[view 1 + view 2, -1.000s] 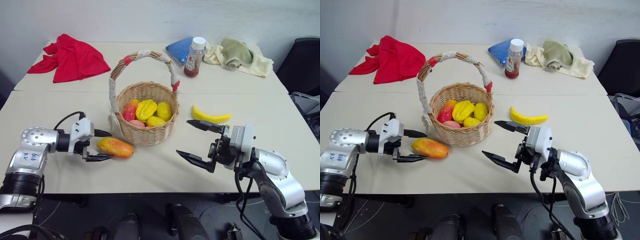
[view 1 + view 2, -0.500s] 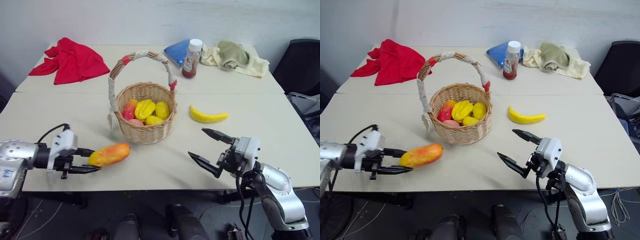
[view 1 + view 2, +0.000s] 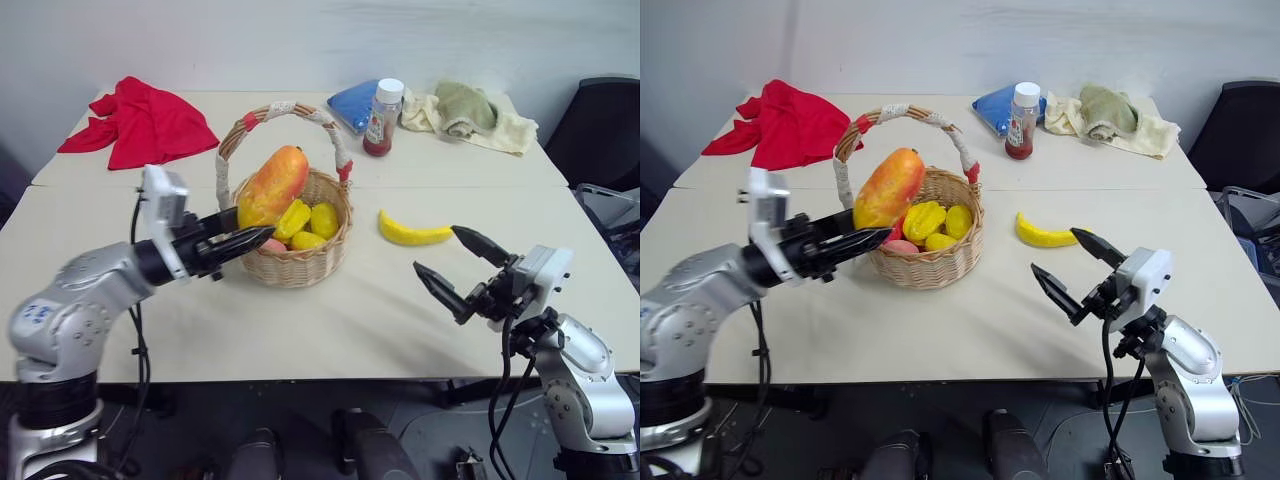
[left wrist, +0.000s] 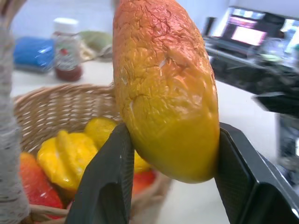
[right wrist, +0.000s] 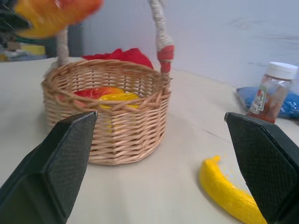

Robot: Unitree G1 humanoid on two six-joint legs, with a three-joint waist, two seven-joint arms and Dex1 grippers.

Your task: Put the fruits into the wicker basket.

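Observation:
My left gripper [image 3: 245, 236] is partly open around the orange-red-and-yellow mango [image 3: 272, 185]. It holds the mango off the table, tilted, at the near left rim of the wicker basket [image 3: 296, 266]. In the left wrist view the mango [image 4: 163, 88] sits between the black fingers [image 4: 105, 186], above the basket's inside. The yellow banana [image 3: 412, 232] lies on the table right of the basket. My right gripper [image 3: 437, 250] stands open and empty, just in front of the banana [image 5: 229, 193] and apart from it.
Small yellow and red fruits [image 3: 305, 222] lie in the basket under its cloth-wrapped handle [image 3: 285, 108]. At the back of the table are a red cloth [image 3: 145, 118], a blue pouch [image 3: 355, 100], a sauce bottle [image 3: 383, 118] and a crumpled towel [image 3: 465, 112]. A black chair [image 3: 605, 130] stands at the right.
My left gripper closed on the mango, lifted it off the table and carried it up and right to the basket's rim. My right gripper moved right, still open.

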